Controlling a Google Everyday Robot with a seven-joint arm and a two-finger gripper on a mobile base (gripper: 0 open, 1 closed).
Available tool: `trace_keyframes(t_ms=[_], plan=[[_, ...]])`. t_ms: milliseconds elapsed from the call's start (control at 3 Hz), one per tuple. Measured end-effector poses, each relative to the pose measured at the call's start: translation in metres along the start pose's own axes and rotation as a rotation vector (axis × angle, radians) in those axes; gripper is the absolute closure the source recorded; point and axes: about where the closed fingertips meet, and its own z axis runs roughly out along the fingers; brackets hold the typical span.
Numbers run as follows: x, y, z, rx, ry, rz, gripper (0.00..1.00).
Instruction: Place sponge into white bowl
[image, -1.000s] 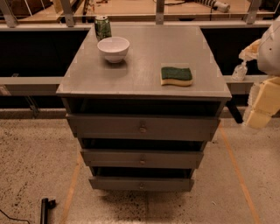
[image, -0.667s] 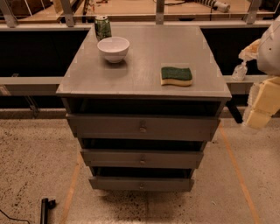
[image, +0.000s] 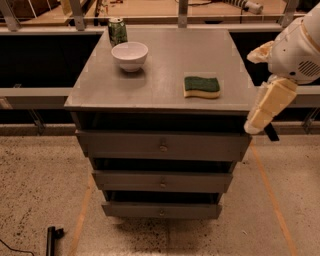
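The sponge (image: 201, 86), dark green on top with a pale yellow base, lies flat on the right front part of the grey cabinet top (image: 160, 65). The white bowl (image: 129, 55) stands upright at the back left of the top and looks empty. My gripper (image: 256, 123), with cream-yellow pads, hangs off the cabinet's right front corner, pointing down and left. It is to the right of the sponge, above the top's level, and not touching it.
A green drink can (image: 117, 31) stands just behind the bowl. The cabinet has three drawers (image: 162, 145) pulled out by different amounts. A rail and shelf run behind the cabinet. A small dark object (image: 51, 239) lies on the speckled floor at lower left.
My gripper and arm have moved left, closer to the cabinet's right front corner. The sponge, bowl and can have not moved.
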Motion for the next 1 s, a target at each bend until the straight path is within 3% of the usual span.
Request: trace_keyframes(t_ms=[333, 667, 1000], plan=[[-0.015, -0.033, 0.043, -0.053, -0.165, -0.002, 0.0], [-0.023, -0.077, 0.08, -0.054, -0.301, 0.016, 0.0], [-0.03, -0.128, 0.115, -0.057, -0.346, 0.025, 0.0]])
